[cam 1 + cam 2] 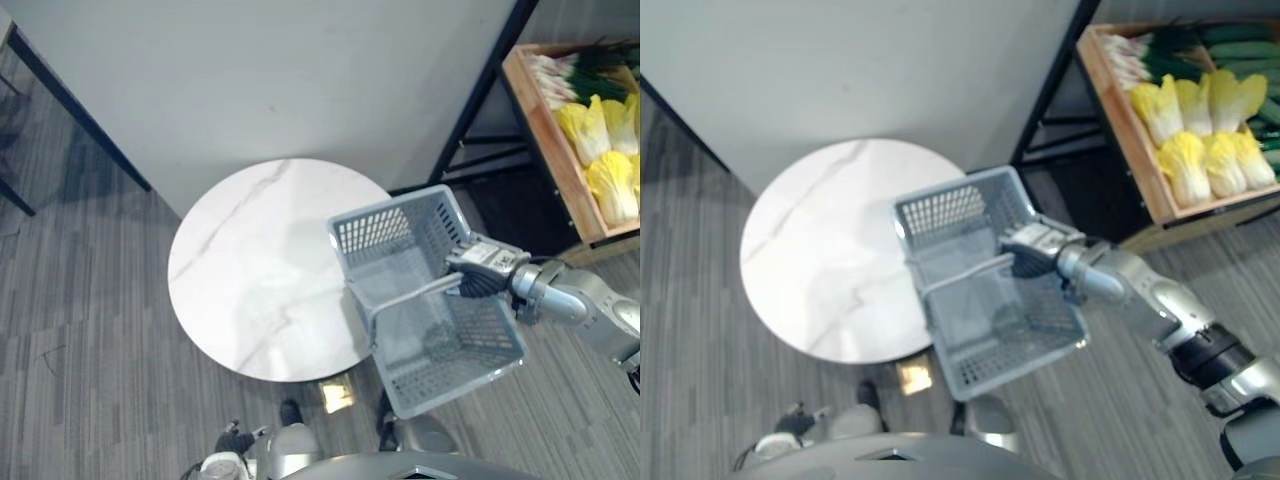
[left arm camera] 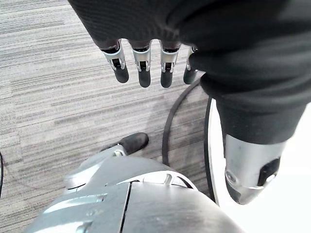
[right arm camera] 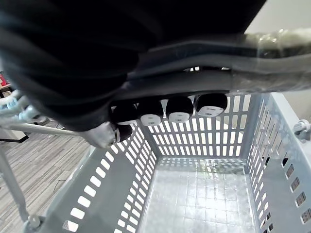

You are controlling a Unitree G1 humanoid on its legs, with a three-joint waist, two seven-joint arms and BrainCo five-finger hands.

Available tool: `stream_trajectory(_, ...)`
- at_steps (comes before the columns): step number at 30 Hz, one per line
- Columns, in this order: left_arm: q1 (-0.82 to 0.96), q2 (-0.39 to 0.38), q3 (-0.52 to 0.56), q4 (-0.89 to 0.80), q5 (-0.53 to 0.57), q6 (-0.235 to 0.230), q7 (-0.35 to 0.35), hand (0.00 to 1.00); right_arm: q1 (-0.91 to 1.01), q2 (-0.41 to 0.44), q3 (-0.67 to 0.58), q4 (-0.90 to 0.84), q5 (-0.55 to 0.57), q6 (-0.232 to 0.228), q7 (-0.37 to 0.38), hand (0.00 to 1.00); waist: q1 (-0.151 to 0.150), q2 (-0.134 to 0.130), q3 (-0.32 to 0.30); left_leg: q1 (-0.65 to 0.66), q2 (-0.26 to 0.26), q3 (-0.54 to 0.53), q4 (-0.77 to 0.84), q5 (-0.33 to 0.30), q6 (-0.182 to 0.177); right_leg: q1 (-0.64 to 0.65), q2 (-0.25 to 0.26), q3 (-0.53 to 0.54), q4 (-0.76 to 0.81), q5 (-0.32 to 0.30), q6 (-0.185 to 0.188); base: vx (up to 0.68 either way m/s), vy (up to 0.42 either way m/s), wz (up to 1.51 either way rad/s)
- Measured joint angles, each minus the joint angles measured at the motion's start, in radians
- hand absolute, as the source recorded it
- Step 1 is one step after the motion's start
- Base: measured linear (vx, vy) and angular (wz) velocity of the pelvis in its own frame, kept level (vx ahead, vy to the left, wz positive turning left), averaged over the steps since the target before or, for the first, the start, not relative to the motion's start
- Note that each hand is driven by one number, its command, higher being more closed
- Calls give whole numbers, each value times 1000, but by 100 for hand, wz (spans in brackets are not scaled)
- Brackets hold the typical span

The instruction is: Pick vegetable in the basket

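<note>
Right fingers (image 3: 165, 109): curled over the handle (image 3: 265, 43), dark tips in a row against the basket's slotted end wall, thumb tucked beneath. Grip clenched on the handle.

Right hand (image 1: 487, 262): reached in from the robot's right and sat at the middle of the handle, above the basket's opening.

Basket (image 1: 378, 232): grey plastic, slotted walls, hung tilted from that hand. Its grid bottom (image 3: 194, 194) showed bare. One corner lay over the right edge of the tabletop (image 1: 250, 270); the rest was over the floor (image 1: 80, 330). Could not tell whether it touched the tabletop.

Tabletop: round, white, faint grey veining, close to a pale wall (image 1: 280, 80).

Left fingers (image 2: 142, 68): straight and relaxed, spread slightly, gripping nothing, thumb (image 2: 248, 179) apart from them.

Left hand (image 2: 165, 68): hung low over the grey striped floor, just beside the tabletop's rim.

Vegetables: all in a wooden crate (image 1: 1118, 130) on a dark-framed rack (image 1: 480, 90), ahead and to the robot's right, well apart from the basket. Yellow cabbages (image 1: 1185, 160) lay side by side at the near end of the crate; white-stemmed leeks (image 1: 1130, 50) at its far end; dark green items beyond them, too small to identify.
</note>
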Motion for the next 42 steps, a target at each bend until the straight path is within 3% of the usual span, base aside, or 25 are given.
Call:
stream_trajectory(2, 3, -4, -3, -1, -2, 0, 1, 0, 44, 3, -25, -1, -10, -8, -7, 100, -3, 2, 1, -15, 16, 9, 103, -59, 0, -12, -7, 28, 64, -27, 2, -9, 20, -34)
stream_trajectory(5, -5, -1, -25, -10, 3, 0, 1, 0, 121, 5, -92, -8, -13, -7, -16, 100, -16, -2, 5, -14, 18, 30, 154, -91, 2, -17, -14, 63, 82, -27, 5, -47, 60, -33)
stream_trajectory(7, -22, 0, -59, -14, 3, 0, 0, 0, 173, 8, -162, -23, -16, -2, -20, 100, -32, -10, 5, -58, 11, 60, 216, -124, 17, -69, -31, 110, 96, -11, 28, -175, 150, -56)
stream_trajectory(9, -26, 15, -70, -38, 3, 0, -2, 0, 195, 14, -197, -63, -55, 20, -39, 100, -43, -49, 13, -128, -28, 90, 289, -158, 56, -141, -56, 171, 38, 4, 75, -247, 182, -103)
stream_trajectory(10, -25, 13, -77, -37, 3, 0, -3, 0, 201, 13, -196, -64, -60, 27, -39, 100, -48, -20, 6, -121, -19, 113, 255, -158, 71, -129, -52, 122, -6, -22, 79, -251, 127, -130)
stream_trajectory(11, -30, 7, -85, -37, 3, -1, -6, 0, 195, 21, -184, -63, -84, 35, -39, 100, -46, 3, 18, -112, 18, 200, 224, -138, 94, -163, -68, -8, 80, -60, -24, -201, 119, -149)
stream_trajectory(12, -32, 6, -85, -34, 3, 0, -8, 0, 181, 21, -169, -60, -89, 31, -39, 100, -37, 23, 34, -92, 55, 258, 222, -137, 96, -190, -93, -127, 298, -86, -107, -219, 144, -156)
stream_trajectory(14, -25, 10, -93, -18, 0, 0, -9, 0, 158, 21, -145, -32, -93, 17, -39, 100, -28, 17, 33, -38, 69, 341, 206, -132, 102, -119, -162, -251, 471, -108, -129, -66, 101, -130)
stream_trajectory(17, -24, 21, -118, -13, -7, 0, -13, 0, 74, 43, -104, 7, -115, 1, -39, 100, -1, -4, 19, 2, 110, 505, 235, -132, 103, -31, -257, -292, 567, -124, -135, -76, -34, -159)
stream_trajectory(19, -25, 21, -118, -8, -15, 0, -18, 0, 41, 60, -92, 9, -133, 0, -39, 100, 5, -20, 6, 0, 150, 586, 283, -132, 103, -14, -304, -290, 537, -107, -111, -79, -217, -158)
stream_trajectory(20, -30, 26, -117, -1, -29, 0, -20, 0, 22, 61, -80, 10, -144, 2, -42, 100, 8, -22, -1, 0, 186, 631, 311, -124, 96, -19, -272, -297, 477, -114, -95, -126, -374, -149)
stream_trajectory(21, -33, 19, -117, 3, -30, 1, -20, 0, 16, 59, -74, 10, -156, 4, -43, 100, 12, -2, -9, 0, 197, 643, 308, -112, 85, -20, -247, -313, 443, -111, -91, -167, -412, -171)
stream_trajectory(22, -35, -1, -117, 22, -30, 4, -21, 0, 13, 57, -68, 7, -180, 10, -51, 100, 15, 32, -29, 11, 218, 704, 267, -54, 74, -23, -183, -323, 333, -116, -71, -192, -406, -133)
stream_trajectory(24, -47, -5, -117, 34, -29, 7, -22, 0, 13, 55, -66, 8, -200, 21, -54, 100, 9, 43, -32, 24, 237, 747, 278, -21, 68, -17, -146, -321, 265, -136, -41, -148, -326, -102)
stream_trajectory(26, -48, -15, -115, 39, -28, 7, -22, 0, 16, 55, -65, 7, -207, 22, -54, 100, -5, 63, -32, 35, 272, 768, 308, -1, 64, 11, -95, -312, 190, -136, -41, -69, -252, -51)
stream_trajectory(29, -46, -16, -93, 39, -22, 8, -26, 0, 67, 52, -66, 7, -207, 23, -57, 100, -31, 74, -33, 35, 371, 723, 429, 72, 62, 76, -19, -296, 76, -128, -54, -58, -271, -37)
stream_trajectory(31, -36, -16, -84, 38, -21, 6, -25, 0, 102, 53, -64, 7, -207, 18, -56, 100, -22, 68, -28, 4, 403, 566, 531, 135, 60, 95, -6, -229, 57, -126, -66, -57, -144, -78)
stream_trajectory(32, -25, -23, -79, 32, -25, -3, -18, 0, 105, 53, -57, 8, -207, 17, -57, 100, -20, 59, -22, -45, 334, 343, 549, 38, -6, 93, -18, -175, 53, -122, -72, -50, -74, -122)
stream_trajectory(33, -20, -32, -78, 29, -29, -5, -17, 0, 105, 53, -47, 9, -207, 17, -57, 100, -14, 61, -22, -65, 245, 167, 535, -38, -22, 90, -20, -114, 38, -116, -72, -33, -14, -138)
stream_trajectory(36, 3, -38, -77, 28, -29, -20, -18, 0, 105, 53, -16, 9, -207, 3, -57, 100, 1, 72, -17, -57, 103, -63, 404, -149, -19, 90, 26, 7, -7, -95, -81, -1, 36, -152)
stream_trajectory(39, 15, -47, -78, 19, -29, -24, -20, 0, 101, 53, -12, 9, -207, 0, -59, 100, 1, 91, -20, -57, 46, -158, 268, -148, -1, 72, 68, 63, -14, -76, -74, -17, 112, -105)
stream_trajectory(40, 15, -45, -78, 19, -27, -25, -20, 0, 100, 52, 0, 8, -207, 0, -66, 100, -1, 92, -26, -32, 38, -160, 225, -158, 17, 62, 76, 88, -20, -67, -60, 31, 140, -70)
stream_trajectory(42, 12, -45, -79, 18, -21, -32, -18, 0, 72, 48, 15, 11, -207, -2, -69, 100, 1, 77, -21, -36, 10, -152, 180, -159, 19, 52, 57, 98, -80, -16, -18, 68, 166, -46)
